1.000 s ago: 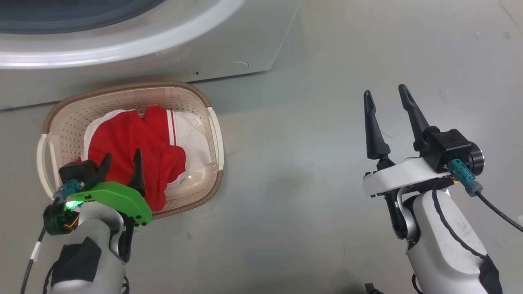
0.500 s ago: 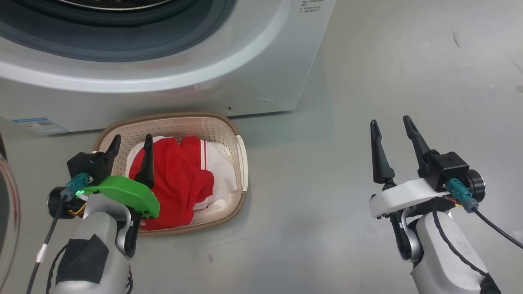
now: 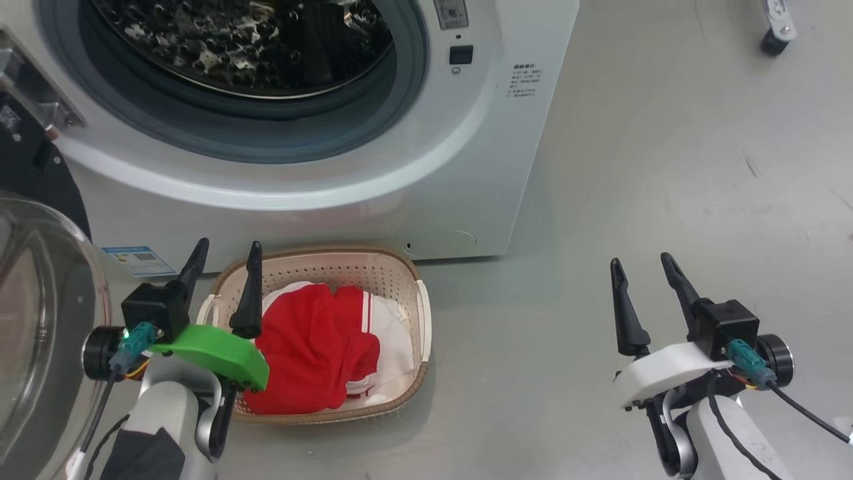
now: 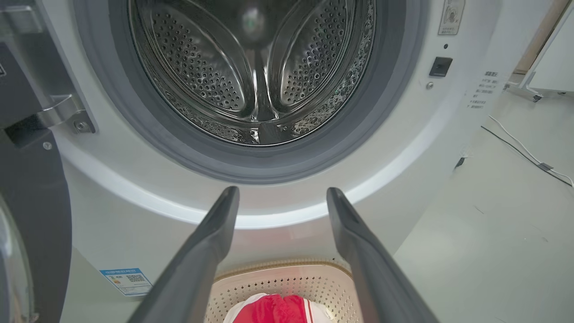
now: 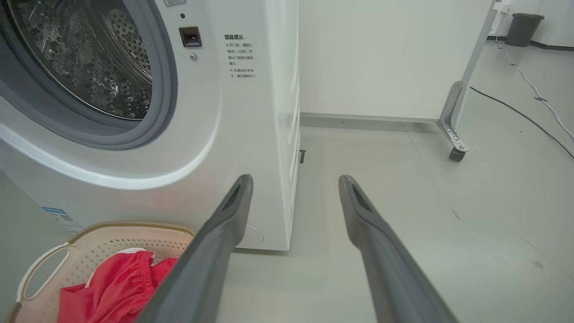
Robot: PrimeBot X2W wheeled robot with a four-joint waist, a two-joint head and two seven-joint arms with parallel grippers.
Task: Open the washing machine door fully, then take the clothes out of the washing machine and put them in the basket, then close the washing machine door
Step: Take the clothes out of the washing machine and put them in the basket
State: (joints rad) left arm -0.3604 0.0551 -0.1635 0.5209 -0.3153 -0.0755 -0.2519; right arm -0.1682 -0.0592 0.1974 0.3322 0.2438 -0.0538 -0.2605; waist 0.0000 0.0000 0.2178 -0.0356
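The drum point(image 4: 255, 67) looks bare and the red clothes point(image 3: 313, 353) lie in the basket point(image 3: 421, 320), which sits on the floor just before the washing machine point(image 3: 320, 193) — so the step in hand is, I judge, shutting the washing machine door point(image 3: 40, 313), swung out at the left. The left gripper point(image 3: 228, 244) is nearest it, jaws wide and empty, over the basket's left end. The right gripper point(image 3: 640, 259) is likewise wide and empty, well apart over bare floor. Best get behind the door and push it round its arc, pressing until it catches at the latch slot point(image 3: 461, 55) (mind the basket below). Count: one machine, one door, one basket, two grippers, one heap of clothes — how many garments I cannot tell
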